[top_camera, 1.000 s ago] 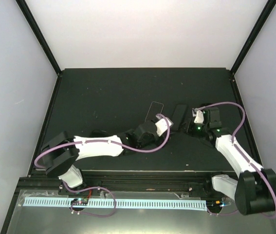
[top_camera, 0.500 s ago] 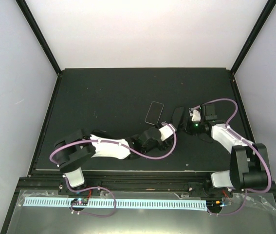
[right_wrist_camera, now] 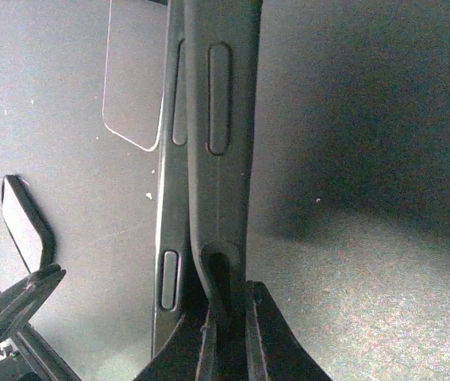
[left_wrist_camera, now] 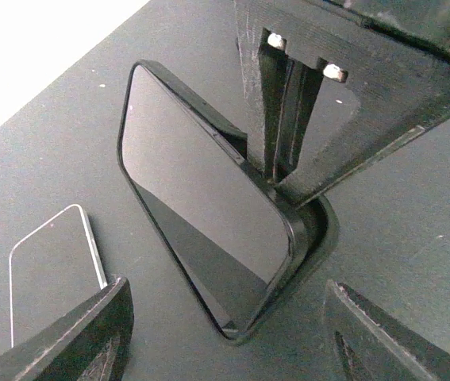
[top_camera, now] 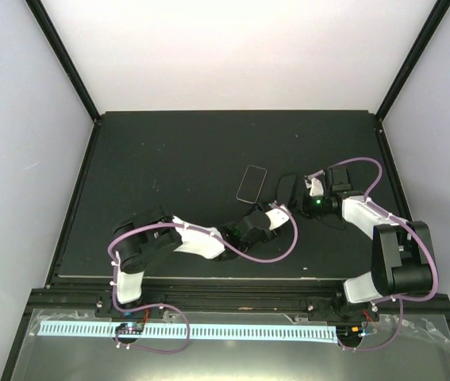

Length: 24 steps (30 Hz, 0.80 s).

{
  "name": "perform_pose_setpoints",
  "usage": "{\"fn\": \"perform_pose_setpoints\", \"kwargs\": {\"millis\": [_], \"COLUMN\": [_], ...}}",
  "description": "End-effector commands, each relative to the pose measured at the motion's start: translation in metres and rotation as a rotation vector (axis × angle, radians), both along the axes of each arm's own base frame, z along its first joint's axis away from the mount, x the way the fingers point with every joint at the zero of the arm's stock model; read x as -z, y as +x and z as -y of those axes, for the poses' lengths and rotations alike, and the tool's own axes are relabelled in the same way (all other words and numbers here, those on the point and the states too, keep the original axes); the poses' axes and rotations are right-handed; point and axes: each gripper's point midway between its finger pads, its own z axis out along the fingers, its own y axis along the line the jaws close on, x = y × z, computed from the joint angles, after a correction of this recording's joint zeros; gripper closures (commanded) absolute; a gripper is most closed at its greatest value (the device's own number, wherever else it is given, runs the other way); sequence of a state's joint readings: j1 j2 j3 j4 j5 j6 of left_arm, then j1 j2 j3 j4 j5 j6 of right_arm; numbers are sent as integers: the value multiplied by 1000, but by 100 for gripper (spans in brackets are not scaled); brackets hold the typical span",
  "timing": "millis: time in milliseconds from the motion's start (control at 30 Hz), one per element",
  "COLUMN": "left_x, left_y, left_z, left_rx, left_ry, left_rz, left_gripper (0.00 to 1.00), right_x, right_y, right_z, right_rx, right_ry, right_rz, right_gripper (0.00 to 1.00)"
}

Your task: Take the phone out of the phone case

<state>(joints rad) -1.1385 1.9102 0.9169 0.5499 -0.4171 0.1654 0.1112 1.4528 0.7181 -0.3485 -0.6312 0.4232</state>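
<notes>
The black phone (left_wrist_camera: 201, 182) stands on its long edge, tilted, with a glossy dark screen. Its black case (left_wrist_camera: 318, 238) gapes away from the phone at one corner. In the right wrist view the phone's edge with side buttons (right_wrist_camera: 169, 238) sits just left of the case's edge (right_wrist_camera: 218, 159). My right gripper (right_wrist_camera: 231, 321) is shut on the case's edge; in the top view it (top_camera: 305, 192) holds the phone and case (top_camera: 286, 189). My left gripper (left_wrist_camera: 226, 337) is open, one finger on either side of the phone's low corner, not touching it. It also shows in the top view (top_camera: 278, 210).
A flat silver-rimmed dark slab (top_camera: 251, 184) lies on the black mat (top_camera: 169, 159) just left of the held phone; it also shows in the left wrist view (left_wrist_camera: 50, 274). Black frame posts stand at the mat's far corners, white walls behind.
My left gripper has moved lower, and the silver-rimmed slab now lies flat away from it. The right arm has folded in, shifting the phone and case slightly left.
</notes>
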Motion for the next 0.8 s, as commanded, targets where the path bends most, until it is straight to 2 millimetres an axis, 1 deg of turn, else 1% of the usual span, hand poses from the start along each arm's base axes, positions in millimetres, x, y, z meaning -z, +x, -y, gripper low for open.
{"fn": "perform_pose_setpoints", "kwargs": {"millis": [0, 100, 200, 400, 600, 767], "left_x": [-16, -16, -12, -8, 2, 9], "left_y": [13, 14, 14, 18, 20, 20], "left_z": [11, 11, 17, 17, 19, 24], "left_rx": [-29, -48, -52, -99, -99, -124], "left_ry": [-10, 14, 54, 114, 171, 250], "left_rz": [91, 137, 173, 224, 250, 309], "left_gripper": [34, 33, 33, 37, 37, 49], "right_x": [-15, -9, -5, -8, -11, -18], "right_y": [12, 11, 10, 8, 5, 3], "right_z": [-6, -6, -7, -10, -18, -22], "right_rx": [-35, -45, -53, -69, -97, -118], "right_ry": [33, 31, 35, 52, 105, 136], "right_rz": [83, 65, 41, 49, 36, 47], "right_gripper": [99, 99, 99, 99, 99, 99]}}
